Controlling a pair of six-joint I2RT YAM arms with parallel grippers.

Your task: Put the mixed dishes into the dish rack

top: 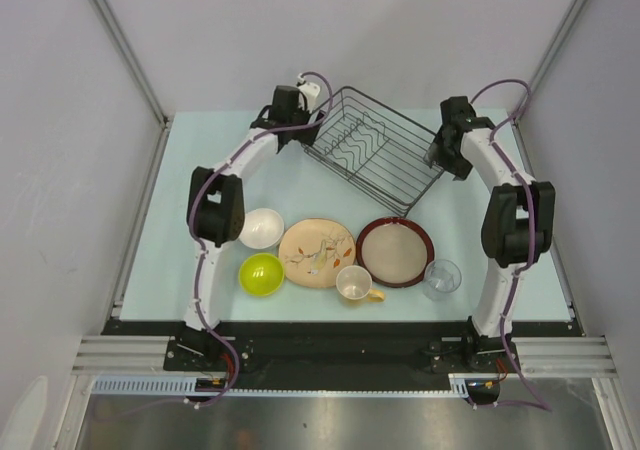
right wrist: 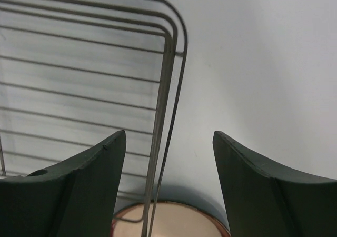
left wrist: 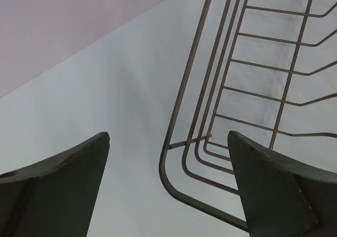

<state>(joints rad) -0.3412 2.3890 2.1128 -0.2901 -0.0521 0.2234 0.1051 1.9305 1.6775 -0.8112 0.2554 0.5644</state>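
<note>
The dish rack (top: 375, 148), a black wire basket, stands empty at the back middle of the table. My left gripper (top: 295, 112) hangs open over its left corner; the corner wires (left wrist: 184, 158) show between the fingers without touching them. My right gripper (top: 447, 150) is open above the rack's right edge, and the rim wire (right wrist: 164, 116) runs between its fingers. In a row at the front lie a white bowl (top: 261, 227), a lime-green bowl (top: 261, 273), a leaf-patterned plate (top: 317, 252), a cream cup (top: 354, 283), a red-rimmed plate (top: 395, 251) (right wrist: 174, 222) and a clear glass (top: 441, 279).
Grey walls close in the pale table (top: 190, 170) at the back and on both sides. Both arms arch from their bases at the near edge around the row of dishes.
</note>
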